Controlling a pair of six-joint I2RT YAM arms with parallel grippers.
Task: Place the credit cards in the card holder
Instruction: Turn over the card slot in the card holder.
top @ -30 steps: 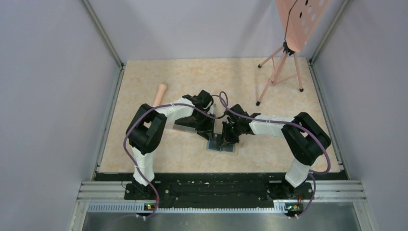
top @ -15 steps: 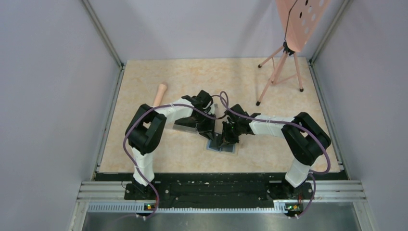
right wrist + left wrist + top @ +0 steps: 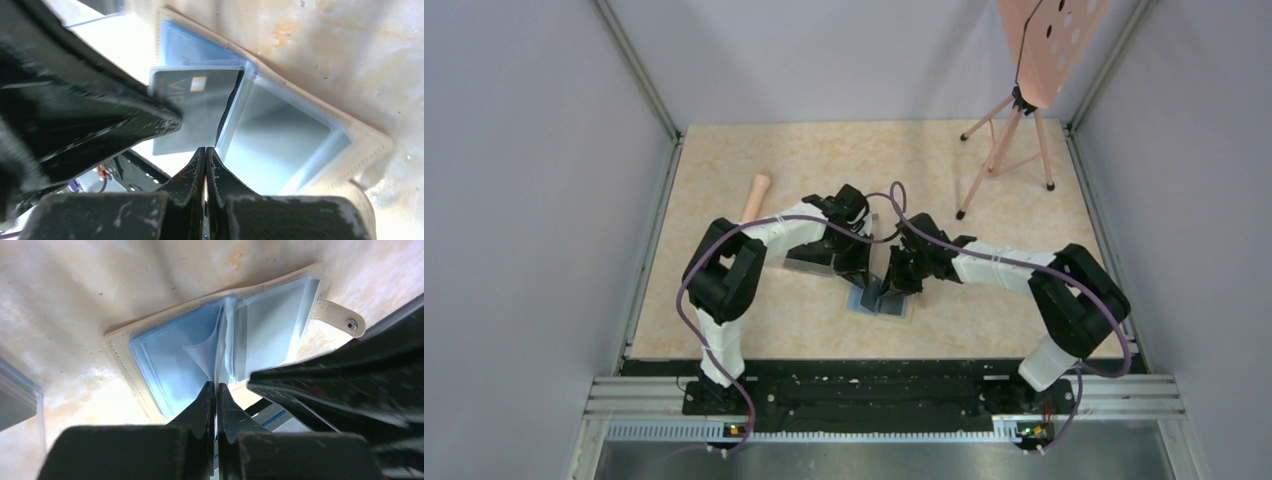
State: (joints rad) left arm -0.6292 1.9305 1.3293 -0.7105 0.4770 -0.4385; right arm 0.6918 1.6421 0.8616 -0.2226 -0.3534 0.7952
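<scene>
The card holder lies flat and spread open on the desk, close to the near edge and about midway between the left and right edges. Its grey-blue inside faces up and its clasp tab is thrown out to one side. It is laid open so that the pockets can be reached from above, and both arms lean in over it from either side.

The left gripper is there to bring a credit card. Its jaws are pressed almost together on the card, which they hold at a clear pocket.

The right gripper holds the pocket open for the card, a dark card with a small light chip mark. Its jaws are closed to a thin slit, apparently on the edge of the clear sleeve. The card stands over the half of the holder next to the left gripper, its far end at or just inside the raised pocket; how far in it sits cannot be told.

A clear plastic box rests just beyond the holder, toward the left edge.
</scene>
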